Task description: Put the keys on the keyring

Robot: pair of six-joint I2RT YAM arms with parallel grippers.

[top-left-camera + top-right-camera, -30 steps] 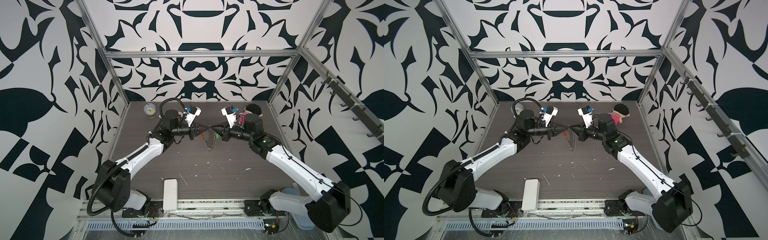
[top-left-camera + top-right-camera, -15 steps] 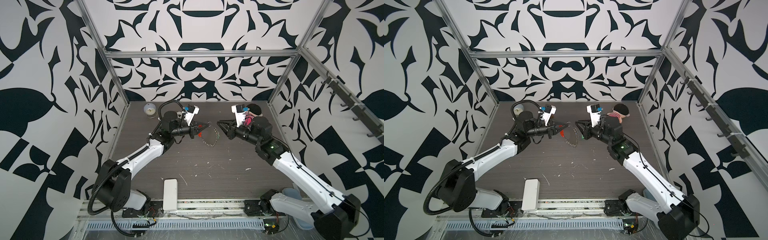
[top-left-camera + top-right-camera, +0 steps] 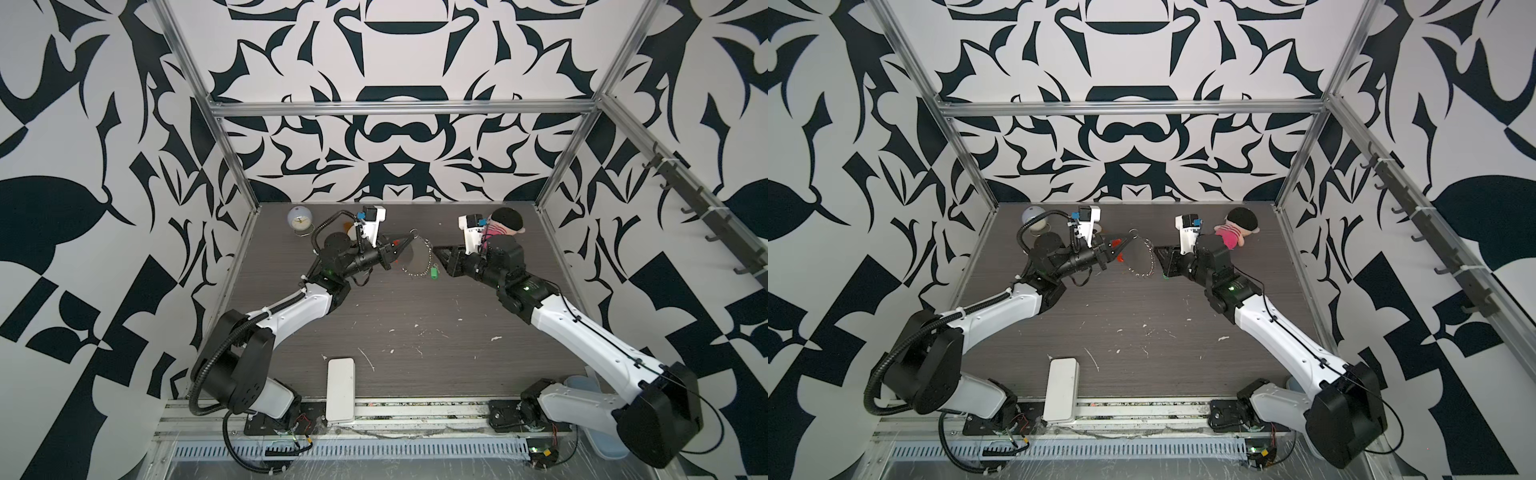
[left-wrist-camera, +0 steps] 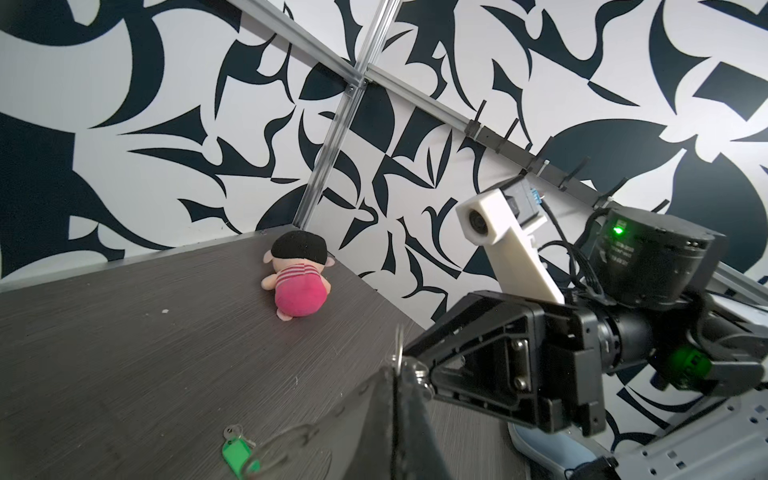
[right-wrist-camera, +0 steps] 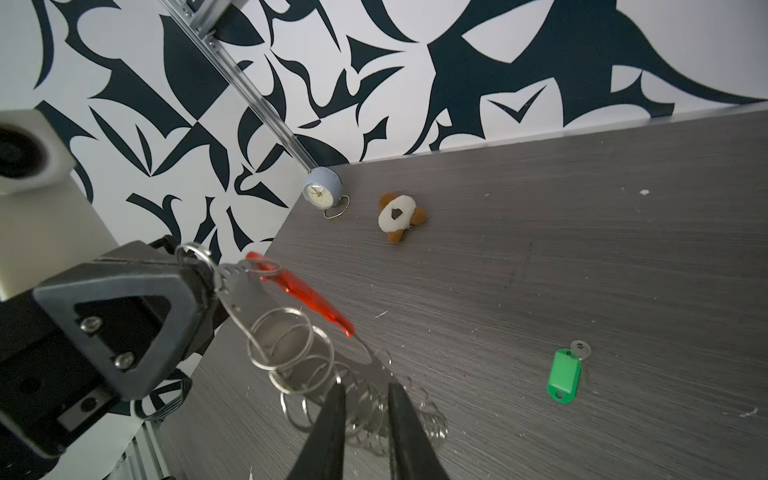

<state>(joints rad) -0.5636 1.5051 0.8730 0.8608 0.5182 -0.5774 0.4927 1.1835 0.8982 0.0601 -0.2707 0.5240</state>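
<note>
My left gripper [image 3: 406,241] is clamped on the keyring [image 3: 427,257], centre of a top view; right gripper [image 3: 435,249] parted, green key [image 3: 434,272] on table [image 3: 415,332]

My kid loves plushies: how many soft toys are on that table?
2. A pink doll lies at the back right; a white-and-brown plush lies at the back left near the clock. More could be hidden.

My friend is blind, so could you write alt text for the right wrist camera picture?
The left arm's shut jaws hold a keyring of silver rings and a red-orange bar above a dark table. The right arm's jaws stand slightly parted close to its rings, while a green-tagged key lies loose on the table, with a clock and plush toy beyond.
</note>
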